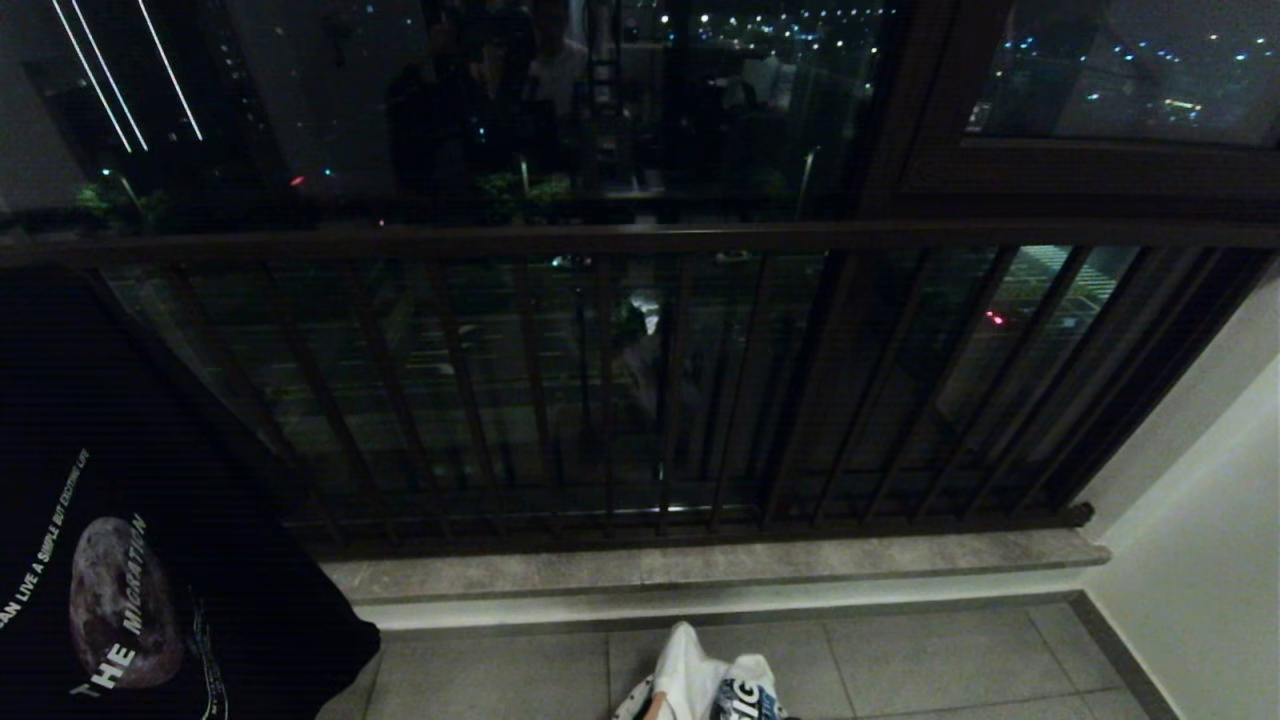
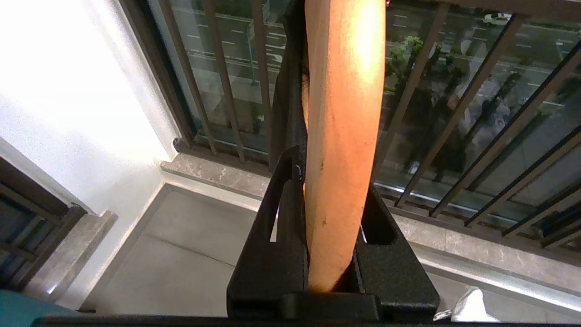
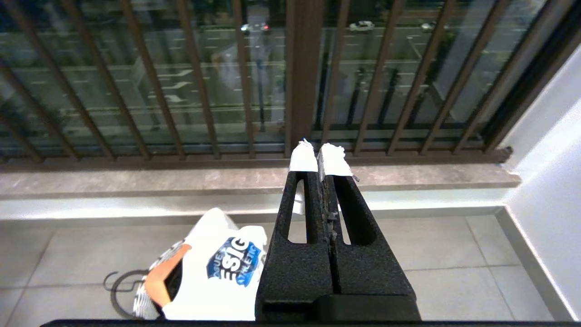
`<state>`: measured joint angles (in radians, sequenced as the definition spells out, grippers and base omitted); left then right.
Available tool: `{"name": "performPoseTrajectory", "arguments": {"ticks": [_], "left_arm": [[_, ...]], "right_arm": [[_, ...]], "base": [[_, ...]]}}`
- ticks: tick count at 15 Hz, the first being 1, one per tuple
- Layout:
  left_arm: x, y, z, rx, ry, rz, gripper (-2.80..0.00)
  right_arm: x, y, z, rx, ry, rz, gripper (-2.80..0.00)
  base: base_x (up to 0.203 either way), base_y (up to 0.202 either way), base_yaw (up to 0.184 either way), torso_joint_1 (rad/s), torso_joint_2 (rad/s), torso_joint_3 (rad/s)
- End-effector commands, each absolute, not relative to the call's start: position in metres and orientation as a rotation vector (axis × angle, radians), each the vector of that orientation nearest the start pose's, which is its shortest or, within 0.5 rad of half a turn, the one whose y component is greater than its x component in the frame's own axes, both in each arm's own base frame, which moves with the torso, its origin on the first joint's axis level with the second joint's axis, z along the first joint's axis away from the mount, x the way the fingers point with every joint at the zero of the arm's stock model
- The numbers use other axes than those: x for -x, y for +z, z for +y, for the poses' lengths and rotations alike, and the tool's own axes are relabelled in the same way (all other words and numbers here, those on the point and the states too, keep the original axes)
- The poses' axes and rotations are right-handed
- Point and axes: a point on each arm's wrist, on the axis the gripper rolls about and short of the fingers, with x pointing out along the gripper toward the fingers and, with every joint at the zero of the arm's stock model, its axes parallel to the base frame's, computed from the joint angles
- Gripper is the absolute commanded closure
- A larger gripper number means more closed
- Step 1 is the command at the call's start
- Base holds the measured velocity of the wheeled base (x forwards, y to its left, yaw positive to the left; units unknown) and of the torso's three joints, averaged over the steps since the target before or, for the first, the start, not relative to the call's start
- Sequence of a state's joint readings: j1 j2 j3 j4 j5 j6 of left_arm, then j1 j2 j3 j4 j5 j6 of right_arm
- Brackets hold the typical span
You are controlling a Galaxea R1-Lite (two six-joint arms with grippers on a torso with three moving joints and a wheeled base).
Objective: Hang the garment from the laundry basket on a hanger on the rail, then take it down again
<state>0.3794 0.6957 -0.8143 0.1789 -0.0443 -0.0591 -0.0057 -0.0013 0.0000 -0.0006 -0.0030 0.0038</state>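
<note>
A black printed T-shirt, the garment [image 1: 150, 520], hangs at the far left of the head view. My left gripper [image 2: 333, 181] is shut on a wooden hanger [image 2: 345, 91], with black cloth [image 2: 283, 91] draped beside it. My right gripper [image 3: 318, 159] is shut and empty, with white tape on its tips, and hovers well above the floor. Below it lies a bunched white shirt with a blue logo [image 3: 213, 272], which also shows in the head view [image 1: 700, 680]. A thin dark hoop [image 3: 115, 290] beside it looks like the laundry basket's rim. The rail is out of view.
A dark metal balustrade [image 1: 640, 238] with upright bars runs across in front of the window. Under it is a grey stone sill [image 1: 700, 565], then grey floor tiles [image 1: 950, 660]. A white wall [image 1: 1200, 520] closes the right side.
</note>
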Motion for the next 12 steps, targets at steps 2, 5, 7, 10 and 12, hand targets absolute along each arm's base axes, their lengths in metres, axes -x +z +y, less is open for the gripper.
{"name": "performPoseTrajectory", "arguments": {"ticks": [2, 5, 7, 10, 12], "left_arm": [[-0.0341, 0.2818, 0.0125, 0.072, 0.338, 0.049, 0.00], [-0.0330, 0.2820, 0.0121, 0.071, 0.336, 0.044, 0.00], [-0.0326, 0.2827, 0.0119, 0.070, 0.337, 0.041, 0.00], [-0.0318, 0.2853, 0.0116, 0.067, 0.337, 0.031, 0.00], [-0.0312, 0.2872, 0.0114, 0.065, 0.337, 0.024, 0.00]], "right_arm": [[0.0229, 0.0756, 0.0001, -0.005, -0.009, -0.003, 0.00], [0.0229, 0.0756, 0.0001, -0.005, -0.009, -0.003, 0.00], [0.0229, 0.0756, 0.0001, -0.005, -0.009, -0.003, 0.00], [0.0229, 0.0756, 0.0001, -0.005, -0.009, -0.003, 0.00], [0.0229, 0.0756, 0.0001, -0.005, -0.009, -0.003, 0.00]], "base": [[0.000, 0.000, 0.000, -0.099, 0.23, 0.132], [0.000, 0.000, 0.000, -0.126, 0.29, 0.162], [0.000, 0.000, 0.000, -0.137, 0.30, 0.177], [0.000, 0.000, 0.000, -0.132, 0.31, 0.176], [0.000, 0.000, 0.000, -0.137, 0.33, 0.182]]}}
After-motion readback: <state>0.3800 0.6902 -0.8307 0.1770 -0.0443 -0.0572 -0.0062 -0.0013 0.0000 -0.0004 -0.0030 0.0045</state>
